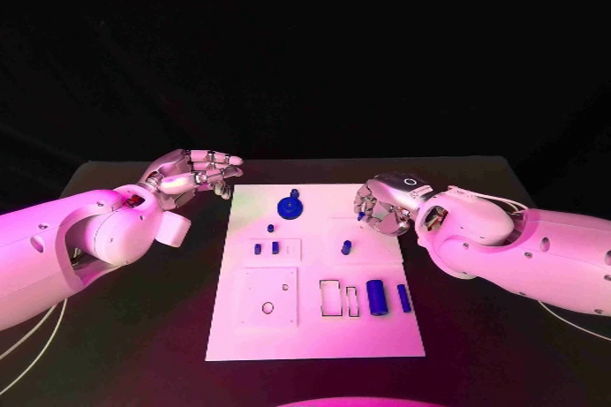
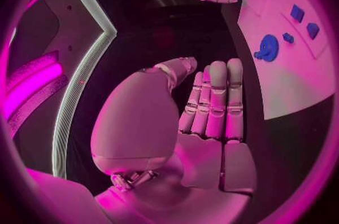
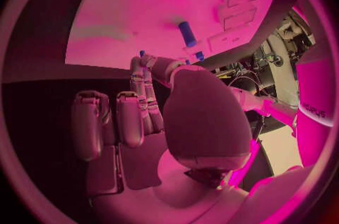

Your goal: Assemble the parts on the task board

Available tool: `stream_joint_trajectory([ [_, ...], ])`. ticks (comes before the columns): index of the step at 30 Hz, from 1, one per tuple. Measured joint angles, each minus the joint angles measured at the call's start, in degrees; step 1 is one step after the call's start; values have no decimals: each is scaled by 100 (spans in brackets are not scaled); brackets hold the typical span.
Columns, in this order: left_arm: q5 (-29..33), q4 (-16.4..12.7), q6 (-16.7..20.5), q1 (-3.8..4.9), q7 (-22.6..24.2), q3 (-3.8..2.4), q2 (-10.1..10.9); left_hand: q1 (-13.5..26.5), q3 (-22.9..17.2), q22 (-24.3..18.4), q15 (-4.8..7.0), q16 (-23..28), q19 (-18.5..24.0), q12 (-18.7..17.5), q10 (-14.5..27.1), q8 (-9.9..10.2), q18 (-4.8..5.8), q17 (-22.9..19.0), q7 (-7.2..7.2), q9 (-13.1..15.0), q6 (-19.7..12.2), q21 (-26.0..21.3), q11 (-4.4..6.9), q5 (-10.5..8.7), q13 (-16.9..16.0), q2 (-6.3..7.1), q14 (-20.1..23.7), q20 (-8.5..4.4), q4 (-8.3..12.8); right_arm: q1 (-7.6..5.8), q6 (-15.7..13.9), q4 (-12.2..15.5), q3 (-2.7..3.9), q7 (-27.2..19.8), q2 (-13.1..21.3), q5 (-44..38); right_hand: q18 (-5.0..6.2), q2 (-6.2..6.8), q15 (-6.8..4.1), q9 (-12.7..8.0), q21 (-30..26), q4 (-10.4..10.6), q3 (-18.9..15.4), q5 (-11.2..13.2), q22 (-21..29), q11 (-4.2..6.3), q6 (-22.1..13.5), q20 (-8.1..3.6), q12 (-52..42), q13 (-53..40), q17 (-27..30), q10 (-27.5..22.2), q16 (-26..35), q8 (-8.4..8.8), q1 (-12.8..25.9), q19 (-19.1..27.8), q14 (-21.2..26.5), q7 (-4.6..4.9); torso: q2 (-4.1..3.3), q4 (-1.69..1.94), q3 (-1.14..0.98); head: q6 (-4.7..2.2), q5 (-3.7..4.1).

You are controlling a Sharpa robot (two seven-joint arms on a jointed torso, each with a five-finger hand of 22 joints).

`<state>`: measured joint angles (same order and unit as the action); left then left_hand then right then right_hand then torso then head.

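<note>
The white task board (image 1: pixel 319 336) lies mid-table. On it are a round blue part (image 1: pixel 291 206) near the far edge, small blue pieces (image 1: pixel 267 247) further in, a blue piece (image 1: pixel 346 246) at the centre, and two blue cylinders (image 1: pixel 377 297) at the near right. My right hand (image 1: pixel 385 204) hovers over the board's far right edge and pinches a small blue part (image 3: pixel 141 53) at its fingertips. My left hand (image 1: pixel 193 172) is above the table just off the board's far left corner, its fingers (image 2: pixel 215 100) straight and holding nothing.
Black table (image 1: pixel 127 336) surrounds the board on both sides. The board carries a square plate with two round holes at the near left and narrow slots (image 1: pixel 331 297) beside the cylinders.
</note>
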<state>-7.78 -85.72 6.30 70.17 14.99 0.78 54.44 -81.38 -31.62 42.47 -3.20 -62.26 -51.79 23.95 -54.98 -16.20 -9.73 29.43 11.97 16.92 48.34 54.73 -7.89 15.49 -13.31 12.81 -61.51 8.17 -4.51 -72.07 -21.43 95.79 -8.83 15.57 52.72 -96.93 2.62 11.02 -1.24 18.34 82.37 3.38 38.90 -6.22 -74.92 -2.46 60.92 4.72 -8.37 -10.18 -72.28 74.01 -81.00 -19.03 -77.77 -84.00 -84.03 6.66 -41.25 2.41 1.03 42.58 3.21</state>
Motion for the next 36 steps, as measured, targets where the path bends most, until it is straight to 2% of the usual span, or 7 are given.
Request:
stream_joint_trajectory([
  [6,-6,13,0,0,-3,0,-13,0,0,0,0,0,0,0,0,0,0,-5,0,-5,0,-22,0,0,0,0,0,0,0,-19,-120,356,8,-4,39,24,0,-2,0,0,0,-6,-7,1,0,0,6,0,0,0,0,0,0,-2,14,0,0,-6,1,-1,0,-17,-46],
  [10,-8,25,0,0,-3,3,-31,0,17,-5,0,0,0,21,21,0,0,-5,20,-5,-20,-22,21,0,0,0,0,0,17,-16,-175,613,10,-7,-35,48,0,-9,0,0,0,-23,9,3,0,0,6,0,1,1,12,0,0,-2,22,0,0,-7,1,0,0,-23,-114],
  [14,-10,42,0,-1,-3,7,-55,0,17,-5,0,0,0,21,21,0,0,-5,20,-5,-20,-22,21,0,1,0,0,0,17,22,-205,776,11,-21,-230,71,0,-15,0,0,0,-23,9,5,0,0,6,0,1,1,18,0,0,-1,28,0,0,-7,5,0,3,-25,-222],
  [17,-11,48,0,-2,-4,11,-86,0,17,-5,0,0,0,21,20,0,0,-5,20,-5,-20,-22,21,0,1,0,0,0,17,88,-211,820,11,-33,-403,87,0,0,0,0,0,-23,9,5,1,0,5,0,1,2,18,0,0,2,43,0,0,-7,10,0,10,-15,-328],
  [24,-13,51,0,-2,-14,25,-127,0,17,-5,0,0,0,21,20,0,0,-11,20,-5,-20,-22,21,0,1,0,0,0,17,272,-205,827,-13,-72,-736,116,0,0,0,0,0,-23,8,5,1,-1,3,0,1,4,39,-1,0,17,43,0,0,-7,14,10,19,28,-498],
  [36,-16,21,5,0,-54,34,-161,0,16,-5,0,0,0,19,20,0,0,-11,19,-4,-20,-22,21,0,1,0,0,0,17,597,-150,657,-63,-121,-1128,140,0,1,1,0,-23,-24,8,17,2,-1,-7,0,10,6,56,-1,0,-6,43,0,0,-1,11,13,27,104,-657],
])
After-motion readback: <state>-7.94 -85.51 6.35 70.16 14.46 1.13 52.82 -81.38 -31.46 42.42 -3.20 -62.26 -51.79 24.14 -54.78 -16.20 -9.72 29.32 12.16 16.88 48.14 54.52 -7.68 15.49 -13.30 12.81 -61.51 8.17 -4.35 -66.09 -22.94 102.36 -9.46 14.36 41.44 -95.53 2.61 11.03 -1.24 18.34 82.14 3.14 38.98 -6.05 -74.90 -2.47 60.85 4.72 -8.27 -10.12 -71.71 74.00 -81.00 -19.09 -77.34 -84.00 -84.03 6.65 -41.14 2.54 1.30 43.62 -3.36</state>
